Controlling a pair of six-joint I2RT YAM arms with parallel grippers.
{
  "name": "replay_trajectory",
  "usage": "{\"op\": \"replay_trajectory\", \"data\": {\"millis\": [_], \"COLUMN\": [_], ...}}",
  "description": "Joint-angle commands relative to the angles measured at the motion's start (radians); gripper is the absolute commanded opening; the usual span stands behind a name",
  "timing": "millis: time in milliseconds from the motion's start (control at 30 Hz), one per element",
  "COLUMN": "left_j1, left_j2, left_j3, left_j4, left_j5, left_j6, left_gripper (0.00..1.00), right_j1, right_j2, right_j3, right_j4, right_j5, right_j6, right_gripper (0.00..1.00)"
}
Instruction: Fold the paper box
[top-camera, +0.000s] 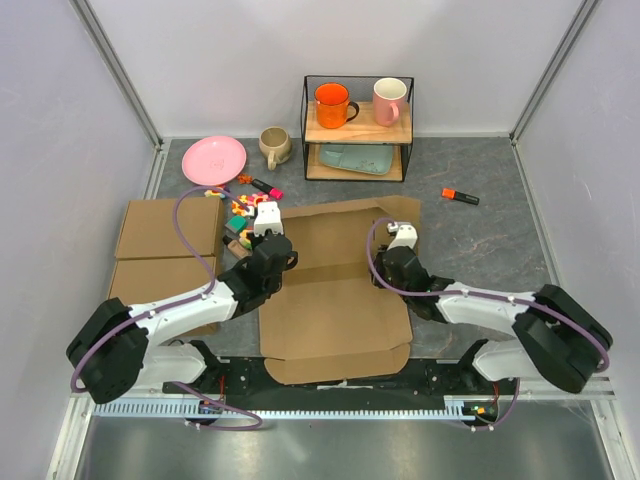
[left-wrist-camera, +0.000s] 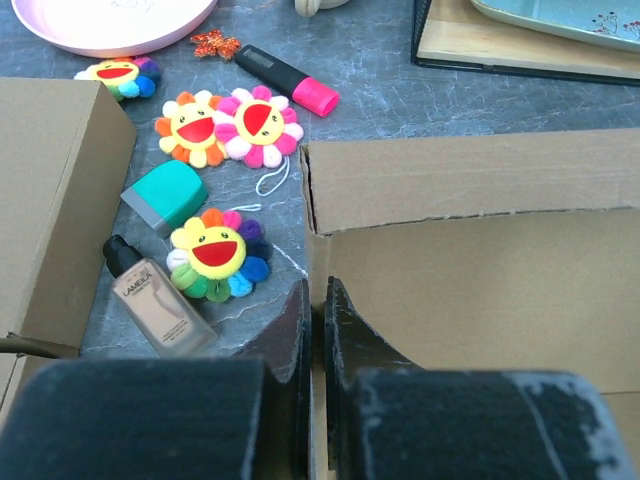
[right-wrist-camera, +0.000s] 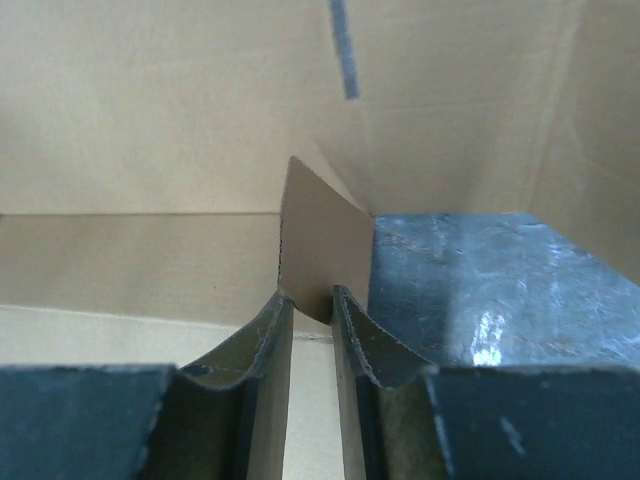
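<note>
The paper box (top-camera: 335, 310) lies as a flat brown die-cut sheet in the middle of the table, its back panel and side flaps partly raised. My left gripper (top-camera: 270, 232) is at the sheet's left edge. In the left wrist view this gripper (left-wrist-camera: 316, 285) is shut on the thin upright edge of the left flap (left-wrist-camera: 450, 270). My right gripper (top-camera: 400, 243) is at the sheet's right edge. The right wrist view shows it (right-wrist-camera: 312, 295) with a narrow gap between its fingers (right-wrist-camera: 270, 330) and a standing cardboard flap (right-wrist-camera: 320, 240) at the tips.
Two ready-made flat boxes (top-camera: 165, 250) lie edge to edge at the left. Plush flowers (left-wrist-camera: 218, 252), a pink highlighter (left-wrist-camera: 290, 80), a foundation bottle (left-wrist-camera: 155, 305) and a teal block (left-wrist-camera: 165, 195) crowd the left flap. A pink plate (top-camera: 213, 160), beige mug (top-camera: 274, 146), wire shelf (top-camera: 358, 125) and orange marker (top-camera: 461, 196) sit behind.
</note>
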Motion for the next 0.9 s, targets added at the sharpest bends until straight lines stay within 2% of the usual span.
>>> {"op": "replay_trajectory", "data": {"millis": [0,100,167,200,233,300,333,433,533,633,733,867], "left_j1": [-0.015,-0.019,-0.018,-0.018,-0.018,-0.018,-0.018,-0.018,-0.018,-0.019,-0.018,-0.018], "left_j2": [0.029,0.029,0.029,0.029,0.029,0.024,0.018,0.018,0.018,0.018,0.015,0.023], "left_j3": [-0.030,-0.030,-0.032,-0.030,-0.030,-0.029,-0.029,-0.027,-0.027,-0.030,-0.030,-0.032], "left_j4": [-0.061,-0.063,-0.068,-0.071,-0.072,-0.080,-0.080,-0.080,-0.081,-0.084,-0.084,-0.088], "left_j5": [0.005,0.005,0.002,-0.003,-0.004,-0.007,-0.009,-0.010,-0.009,-0.007,-0.003,0.034], "left_j6": [-0.003,-0.003,-0.003,-0.005,-0.006,-0.006,-0.006,-0.003,-0.003,-0.011,-0.017,-0.009], "left_gripper": [0.02,0.02,0.02,0.02,0.02,0.02,0.02,0.02,0.02,0.02,0.02,0.02], "right_j1": [0.033,0.075,0.089,0.096,0.096,0.098,0.096,0.092,0.056,-0.012,-0.108,-0.220], "right_j2": [0.105,0.175,0.162,0.116,0.082,-0.043,-0.088,-0.254,-0.380,-0.446,-0.429,-0.334], "right_j3": [0.073,0.110,0.116,0.119,0.122,0.147,0.157,0.200,0.226,0.205,0.168,0.112], "right_j4": [0.027,-0.022,-0.054,-0.069,-0.086,-0.164,-0.216,-0.287,-0.345,-0.358,-0.356,-0.271], "right_j5": [-0.062,-0.062,-0.015,0.002,0.022,0.100,0.154,0.254,0.372,0.453,0.418,0.280], "right_j6": [-0.095,-0.126,-0.130,-0.129,-0.130,-0.141,-0.146,-0.179,-0.189,-0.166,-0.101,-0.055], "right_gripper": [0.30,0.36,0.45,0.50,0.59,0.69,0.78,0.87,0.89,0.85,0.85,0.89]}}
